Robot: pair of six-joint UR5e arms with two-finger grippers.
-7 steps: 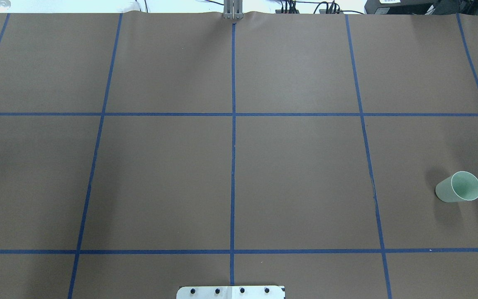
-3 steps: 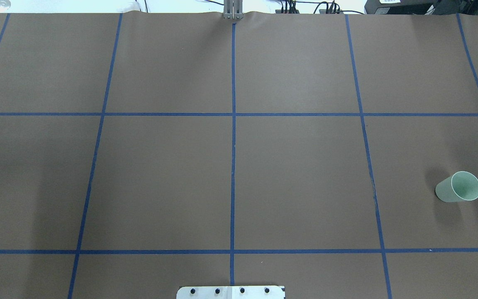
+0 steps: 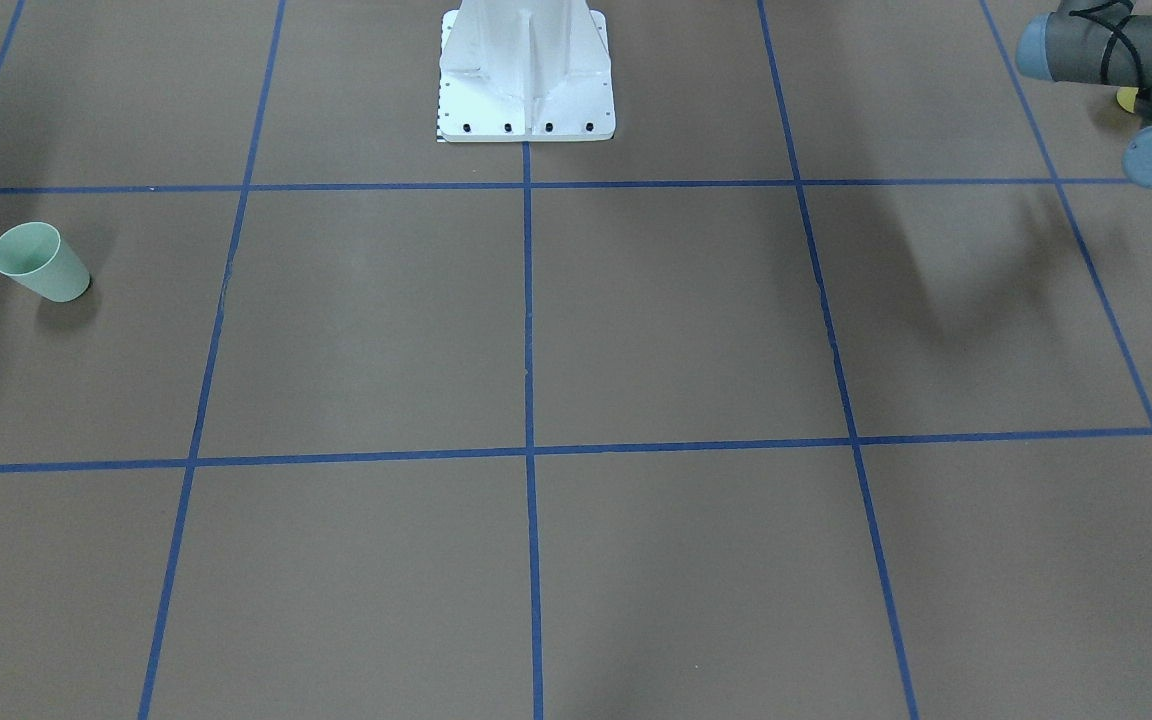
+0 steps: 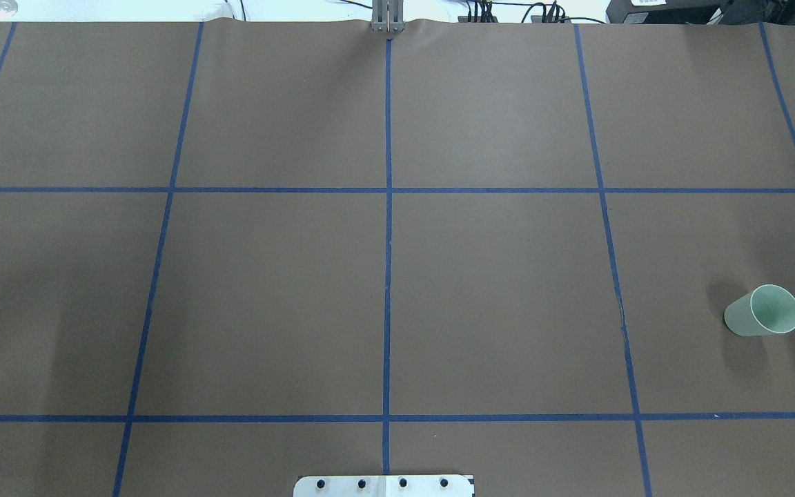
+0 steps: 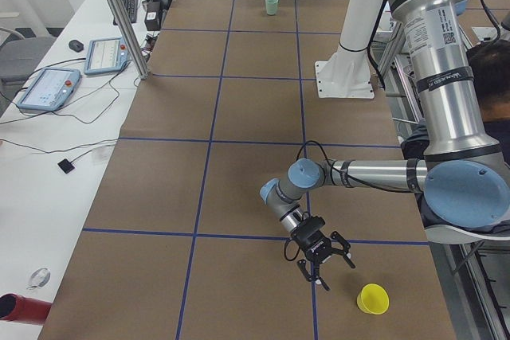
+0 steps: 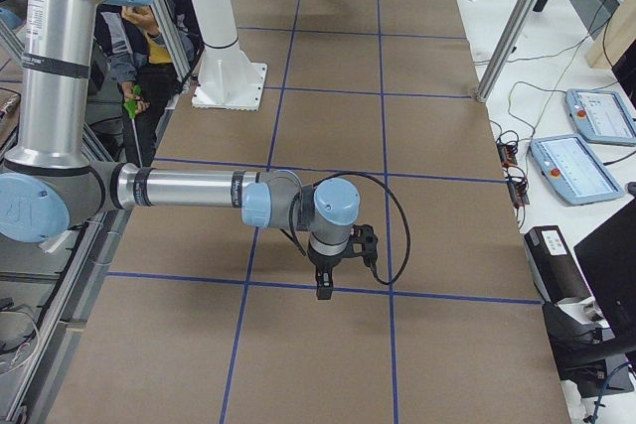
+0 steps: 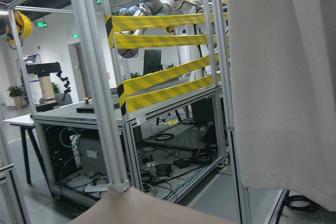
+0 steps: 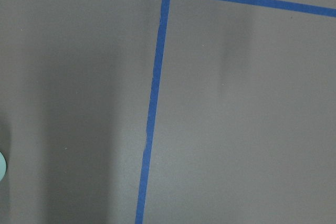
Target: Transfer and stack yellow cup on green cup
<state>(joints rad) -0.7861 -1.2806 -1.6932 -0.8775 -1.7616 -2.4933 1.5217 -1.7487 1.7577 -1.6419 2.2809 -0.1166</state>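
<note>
Left gripper point(image 5: 325, 265) hangs low over the table point(image 4: 266, 290), near the yellow cup point(image 5: 372, 298) but apart from it; its jaws are wide open; likewise the right gripper point(image 6: 323, 288), pointing down at bare paper; the green cup point(image 4: 762, 311) stands upright, well apart, on the robot's right.

Robotics lab: hazard-striped aluminium frames point(image 7: 106, 103), teach pendants point(image 5: 49, 88) on bench point(image 5: 48, 137) beside tabletop's point(image 5: 255, 109) far edge, blue tape grid point(image 4: 387, 276).
</note>
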